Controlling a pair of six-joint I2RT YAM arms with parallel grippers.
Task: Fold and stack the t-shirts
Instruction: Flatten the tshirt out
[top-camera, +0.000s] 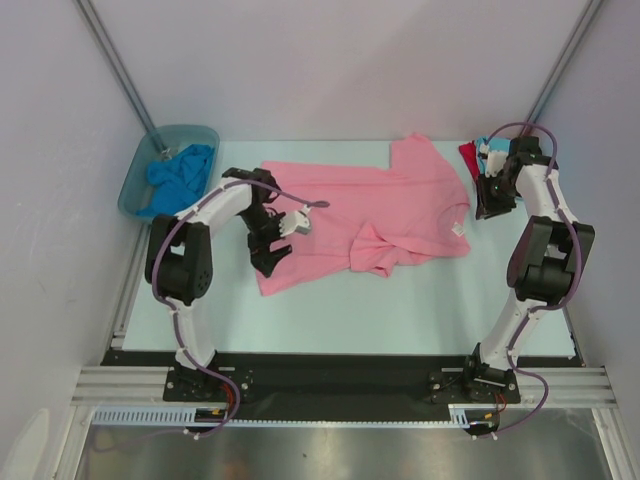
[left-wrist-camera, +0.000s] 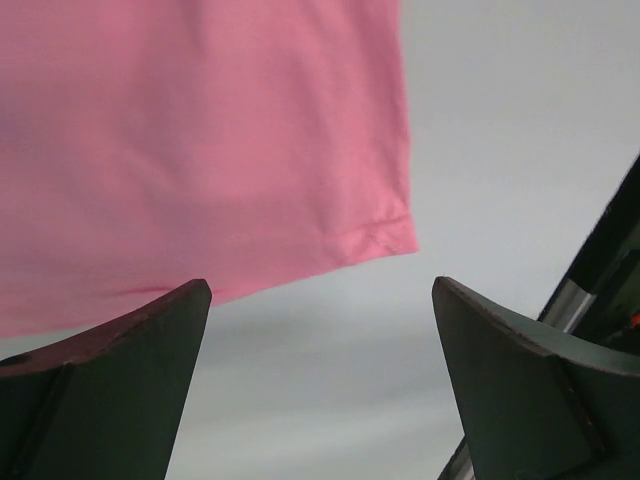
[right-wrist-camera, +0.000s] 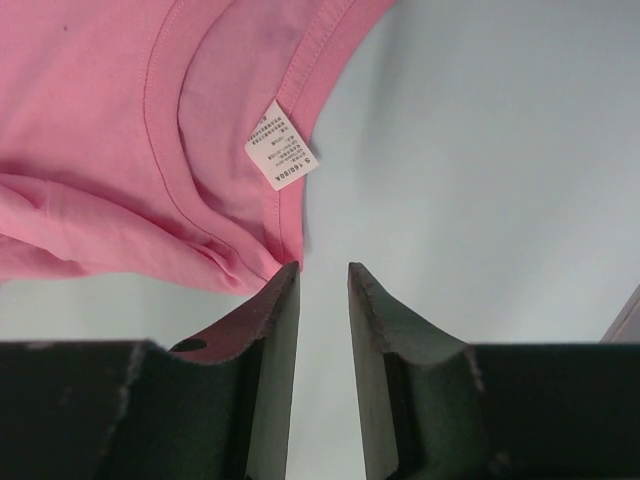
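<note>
Table (top-camera: 400, 310); tub (top-camera: 131, 188) of blue t-shirts (top-camera: 180, 175)

Surface: pale mint-white flat table top (top-camera: 400, 310), with a large light pink cotton t-shirt (top-camera: 380, 200) lying across its middle, spread out but rumpled along its near side. Beyond the pink shirt's far-left corner, apart from it, sits a translucent grey-blue plastic tub (top-camera: 135, 180). Just off the shirt's far-right edge lies a small bunched red cloth tee (top-camera: 467, 155), only partly in view.
</note>
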